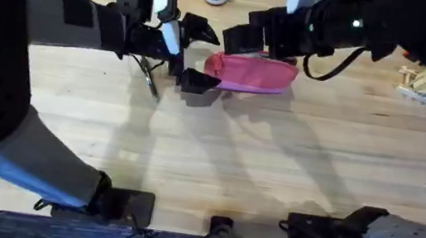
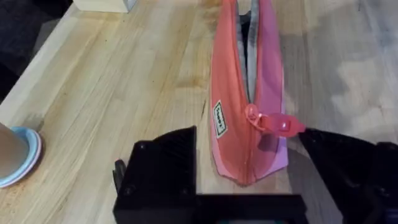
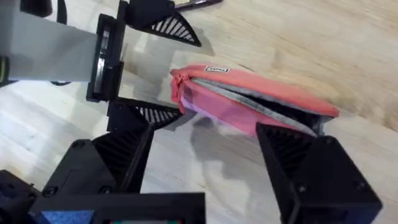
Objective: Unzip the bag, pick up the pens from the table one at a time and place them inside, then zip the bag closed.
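Both jaws stand wide: your left gripper (image 2: 249,186) has the zipper end of the pink bag (image 2: 245,99) between its fingers, untouched, and your right gripper (image 3: 205,155) hangs well above its middle.

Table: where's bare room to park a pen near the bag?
Bare wood on the table runs broad from the pink bag toward the arm bases. Crowded: the bag's zipper end, straddled by the open left gripper, with the right gripper open just behind and a pen beside.
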Robot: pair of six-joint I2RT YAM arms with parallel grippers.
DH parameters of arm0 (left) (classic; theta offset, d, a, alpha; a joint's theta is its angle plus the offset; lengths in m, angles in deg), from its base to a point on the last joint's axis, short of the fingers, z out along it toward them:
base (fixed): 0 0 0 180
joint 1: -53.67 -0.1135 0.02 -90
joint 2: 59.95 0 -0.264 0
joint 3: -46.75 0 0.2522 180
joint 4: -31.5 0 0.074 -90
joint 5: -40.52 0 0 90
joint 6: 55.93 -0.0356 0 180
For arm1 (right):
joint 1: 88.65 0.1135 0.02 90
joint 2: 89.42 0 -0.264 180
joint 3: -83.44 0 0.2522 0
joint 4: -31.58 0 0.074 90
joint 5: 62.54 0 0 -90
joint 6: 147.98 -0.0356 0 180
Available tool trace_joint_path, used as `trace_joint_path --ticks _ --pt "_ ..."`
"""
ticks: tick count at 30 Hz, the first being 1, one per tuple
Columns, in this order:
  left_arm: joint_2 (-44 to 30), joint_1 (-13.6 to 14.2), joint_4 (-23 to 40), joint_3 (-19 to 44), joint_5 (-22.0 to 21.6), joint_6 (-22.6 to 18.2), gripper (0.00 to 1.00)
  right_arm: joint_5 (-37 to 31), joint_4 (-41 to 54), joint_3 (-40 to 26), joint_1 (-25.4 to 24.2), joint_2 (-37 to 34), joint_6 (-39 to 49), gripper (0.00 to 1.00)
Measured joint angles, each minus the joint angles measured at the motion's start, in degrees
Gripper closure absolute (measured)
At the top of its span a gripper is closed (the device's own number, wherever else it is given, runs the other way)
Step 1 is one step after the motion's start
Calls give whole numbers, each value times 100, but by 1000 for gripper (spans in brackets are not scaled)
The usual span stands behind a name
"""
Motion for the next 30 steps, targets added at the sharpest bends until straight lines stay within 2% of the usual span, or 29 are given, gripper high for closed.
trace_joint_path --ticks 6,8,16,22,29,30 --pt "8 0 12 2 0 8 8 2 49 0 0 0 125 4" --pt "82 0 39 2 -5 133 8 2 192 -38 0 0 212 4" --pt "1034 -6 95 2 -399 1379 8 2 847 -514 0 0 708 4" --pt "1860 -150 1044 2 -630 1807 7 0 1086 -991 -4 0 1065 4" --pt "2736 -260 2314 2 -1003 1921 7 0 1346 -1322 -221 0 1455 4" --pt "3072 -260 2714 2 -1222 1947 7 0 1388 -1385 -370 0 1685 4"
